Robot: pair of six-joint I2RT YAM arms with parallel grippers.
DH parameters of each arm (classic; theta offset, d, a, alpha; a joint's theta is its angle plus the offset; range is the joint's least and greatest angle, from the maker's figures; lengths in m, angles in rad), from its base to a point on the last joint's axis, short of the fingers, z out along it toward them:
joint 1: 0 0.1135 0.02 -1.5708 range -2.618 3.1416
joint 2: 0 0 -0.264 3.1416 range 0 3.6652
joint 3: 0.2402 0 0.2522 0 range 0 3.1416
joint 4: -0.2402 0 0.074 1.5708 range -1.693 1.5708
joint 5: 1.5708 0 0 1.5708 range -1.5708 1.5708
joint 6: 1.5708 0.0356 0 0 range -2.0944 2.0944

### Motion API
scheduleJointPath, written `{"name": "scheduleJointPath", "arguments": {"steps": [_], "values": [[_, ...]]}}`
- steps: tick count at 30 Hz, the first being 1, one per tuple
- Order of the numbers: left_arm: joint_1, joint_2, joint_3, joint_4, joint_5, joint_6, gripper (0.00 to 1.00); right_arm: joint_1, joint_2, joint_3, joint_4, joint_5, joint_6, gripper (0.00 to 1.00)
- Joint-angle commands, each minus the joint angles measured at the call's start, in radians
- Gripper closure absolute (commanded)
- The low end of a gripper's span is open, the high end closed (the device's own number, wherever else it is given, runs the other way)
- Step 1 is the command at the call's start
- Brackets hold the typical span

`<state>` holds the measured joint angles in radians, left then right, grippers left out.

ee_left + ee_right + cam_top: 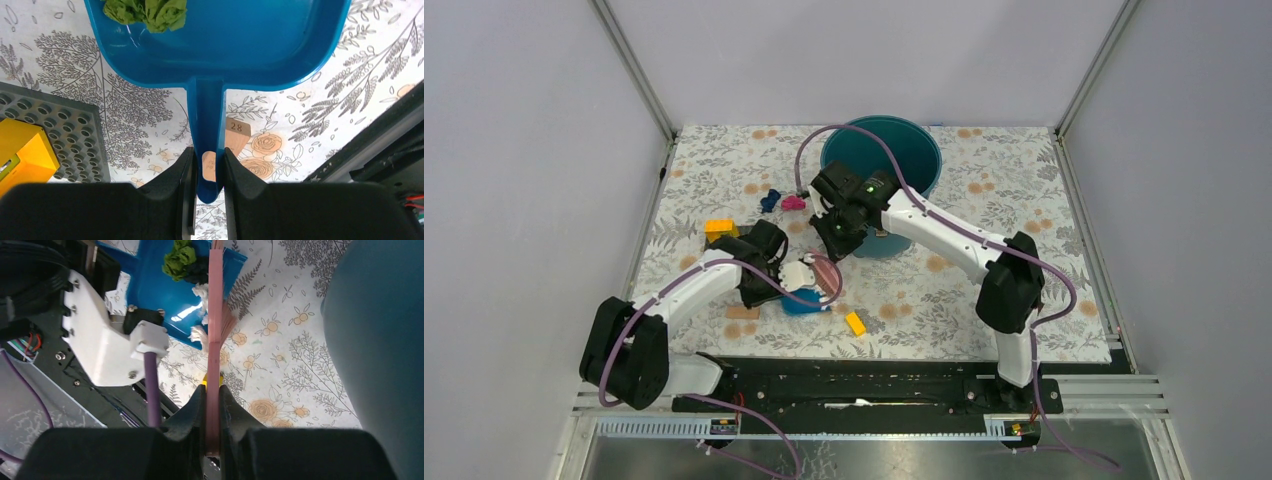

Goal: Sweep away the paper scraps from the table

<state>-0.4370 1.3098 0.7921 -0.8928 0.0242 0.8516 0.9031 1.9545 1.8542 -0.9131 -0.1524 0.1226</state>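
While the left gripper (207, 162) is clamped on the handle of the blue dustpan (220, 45), the right gripper (213, 402) is squeezed tight on the flat handle of a pink brush (215, 300), w/ the bristles down by the pan's open edge. A green paper wad (181, 257) is sitting in the pan w/ a dark wad (201, 273) touching it. Two white bits (201, 290) are right up against the brush, one on the pan and the other at its lip. From the top cam, a dark blue wad (770, 200) and a pink wad (793, 203) lie side by side on the table (1024, 200), just left of the teal bucket (882, 160) and well apart from the pan. Other stuff: a yellow brick (720, 230) on a grey studded plate (60, 132) next to the left arm, a small yellow brick (855, 322) near the pan, and a tan block (238, 134) marked 28 partly hidden behind the pan handle
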Motion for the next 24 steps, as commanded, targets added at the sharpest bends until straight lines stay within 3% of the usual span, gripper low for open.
{"name": "scheduleJointPath", "arguments": {"steps": [1,6,19,24], "values": [[-0.006,0.007,0.036,0.077,0.018,-0.091,1.0,-0.004,-0.008,0.053,0.003,-0.054,0.024,1.0],[-0.007,-0.001,0.027,0.118,0.026,-0.113,1.0,-0.003,-0.063,0.049,-0.049,0.066,-0.035,1.0],[0.0,-0.073,-0.063,0.161,0.197,-0.184,1.0,-0.009,-0.169,0.087,-0.019,0.011,-0.09,1.0],[0.003,-0.071,-0.024,0.125,0.118,-0.179,1.0,-0.008,-0.175,0.075,-0.055,0.122,-0.147,1.0]]}}
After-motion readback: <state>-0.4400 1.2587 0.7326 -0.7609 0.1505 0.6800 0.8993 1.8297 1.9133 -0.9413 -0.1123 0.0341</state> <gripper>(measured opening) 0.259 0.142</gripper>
